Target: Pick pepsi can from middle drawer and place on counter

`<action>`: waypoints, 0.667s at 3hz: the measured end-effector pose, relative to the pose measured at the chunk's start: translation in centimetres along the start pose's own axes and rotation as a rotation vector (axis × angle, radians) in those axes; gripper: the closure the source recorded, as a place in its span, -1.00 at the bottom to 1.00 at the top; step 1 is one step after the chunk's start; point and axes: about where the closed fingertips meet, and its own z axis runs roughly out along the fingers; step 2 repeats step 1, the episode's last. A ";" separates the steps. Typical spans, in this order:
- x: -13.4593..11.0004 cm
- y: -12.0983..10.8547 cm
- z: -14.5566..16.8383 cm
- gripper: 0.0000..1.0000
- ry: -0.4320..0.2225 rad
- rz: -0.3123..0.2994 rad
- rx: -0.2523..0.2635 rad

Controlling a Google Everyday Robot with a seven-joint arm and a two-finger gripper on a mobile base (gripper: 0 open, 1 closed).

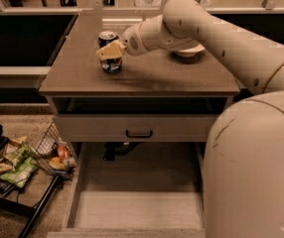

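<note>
Pepsi can (111,67): upright on counter (157,78), 10 o'clock. Gripper (110,53): opening around it. Middle drawer (137,209): open, 6 o'clock. Advice: release evenly, withdraw without tipping.

Arm (216,33) outstretched leftward, gripper (111,54) at its tip

On the counter (152,78), left of centre: pepsi can (111,67), upright, gripper (111,51) right against its upper front. Further right and back, behind the arm, a bowl (189,51). Below, a drawer front (138,128); lower, pulled forward, the middle drawer (137,209). Left, on the floor, a snack basket (45,145).
</note>
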 end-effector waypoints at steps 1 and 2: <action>0.0 0.1 0.2 -1.00 0.001 0.000 -0.003; 0.0 0.1 0.2 -1.00 0.001 0.000 -0.003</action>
